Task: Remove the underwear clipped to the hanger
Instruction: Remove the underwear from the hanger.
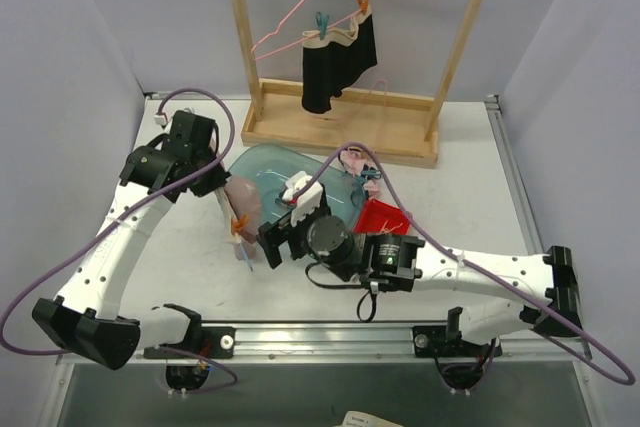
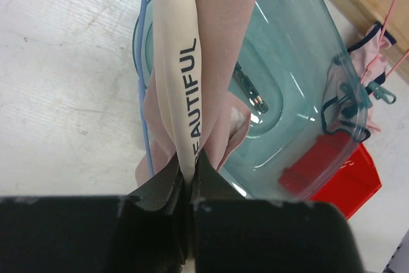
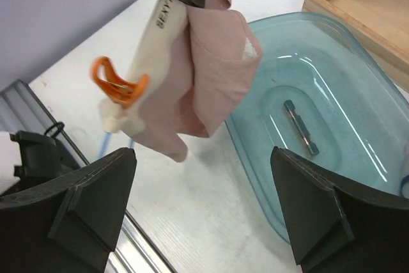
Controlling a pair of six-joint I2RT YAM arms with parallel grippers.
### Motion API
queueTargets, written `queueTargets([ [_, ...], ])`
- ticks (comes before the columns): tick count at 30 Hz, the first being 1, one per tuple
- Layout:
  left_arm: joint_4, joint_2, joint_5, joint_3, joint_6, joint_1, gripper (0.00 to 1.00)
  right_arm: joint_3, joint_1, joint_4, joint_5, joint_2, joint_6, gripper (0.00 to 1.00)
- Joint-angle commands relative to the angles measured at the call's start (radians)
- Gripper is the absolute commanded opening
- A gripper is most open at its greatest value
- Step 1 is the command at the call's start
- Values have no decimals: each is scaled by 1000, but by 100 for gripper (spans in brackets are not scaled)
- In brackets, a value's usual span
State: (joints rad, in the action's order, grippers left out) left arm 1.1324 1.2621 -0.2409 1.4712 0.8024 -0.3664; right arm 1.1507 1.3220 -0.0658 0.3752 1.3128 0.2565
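— How does the left arm (image 1: 120, 237) sit?
— It rises from its base at the near left corner, then bends inward. The left gripper (image 2: 188, 169) has its jaws pressed together on the pale pink underwear (image 2: 223, 43).
— And the right arm (image 1: 470, 272)?
— It is held high, stretched leftward from its base. The right gripper (image 3: 203, 158) is spread wide and faces the left one. It seems to touch nothing, though the overhead view is cluttered there.
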Motion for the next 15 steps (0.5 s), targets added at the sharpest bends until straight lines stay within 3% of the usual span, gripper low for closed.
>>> queueTargets([
  [1,-104,-36,-21,-63,110,9,3,-5,94,-179,289,20,99,91],
  [8,-174,-87,-40,-112,150,14,2,15,183,-204,487,88,266,95],
  [15,-206,-96,-9,-150,155,15,3,67,172,-172,513,147,342,100],
])
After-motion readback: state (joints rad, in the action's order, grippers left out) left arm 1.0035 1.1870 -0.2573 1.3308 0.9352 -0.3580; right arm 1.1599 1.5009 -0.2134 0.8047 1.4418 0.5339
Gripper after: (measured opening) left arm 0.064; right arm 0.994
